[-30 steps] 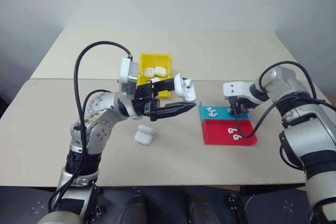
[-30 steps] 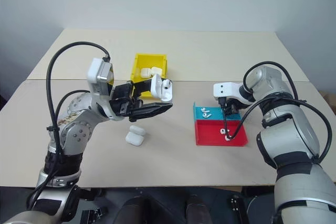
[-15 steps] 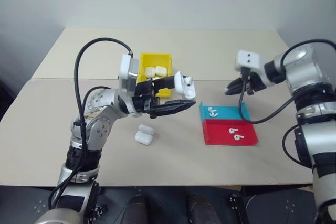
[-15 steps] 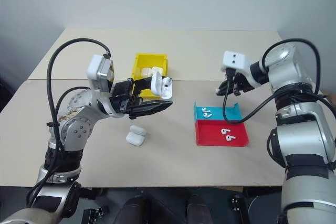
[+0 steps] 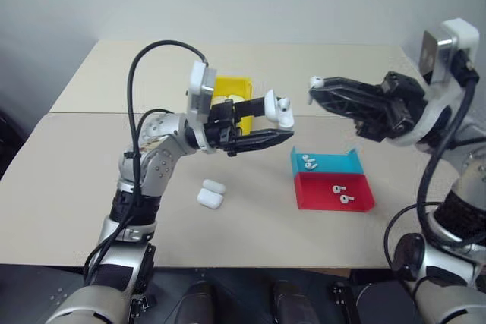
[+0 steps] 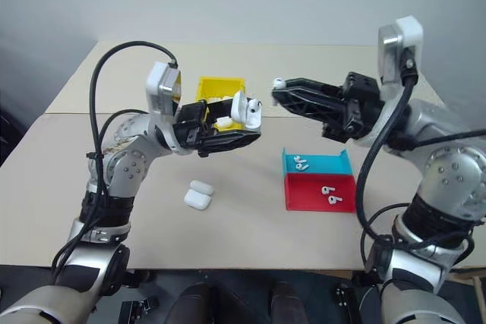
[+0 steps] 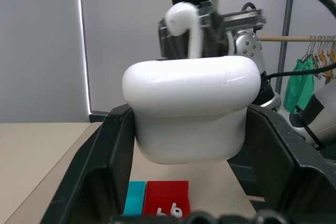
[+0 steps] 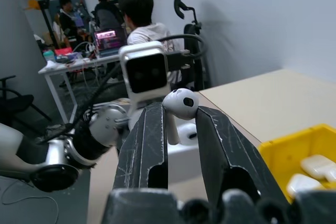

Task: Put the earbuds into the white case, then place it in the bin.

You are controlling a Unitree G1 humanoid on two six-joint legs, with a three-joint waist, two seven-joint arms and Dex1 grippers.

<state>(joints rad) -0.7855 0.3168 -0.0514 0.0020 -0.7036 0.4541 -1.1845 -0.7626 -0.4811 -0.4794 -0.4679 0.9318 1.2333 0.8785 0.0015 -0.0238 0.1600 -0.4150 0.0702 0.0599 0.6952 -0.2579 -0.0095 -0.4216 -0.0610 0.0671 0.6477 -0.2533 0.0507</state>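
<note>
Earbud [image 8: 180,104] pinched in the right gripper [image 5: 317,87], held in the air just short of the white case [image 5: 281,114] clamped in the left gripper [image 5: 267,121].

From the spare case [image 5: 209,194] and the red tray [image 5: 334,191] on the desk [image 5: 68,187] out to the bin [image 5: 241,85]: the earbud's stem hangs down across the jaws at their very tips, round head on top. I'd line the stem up with the case's empty socket, one earbud apparently seated already, then ease in slowly.
</note>
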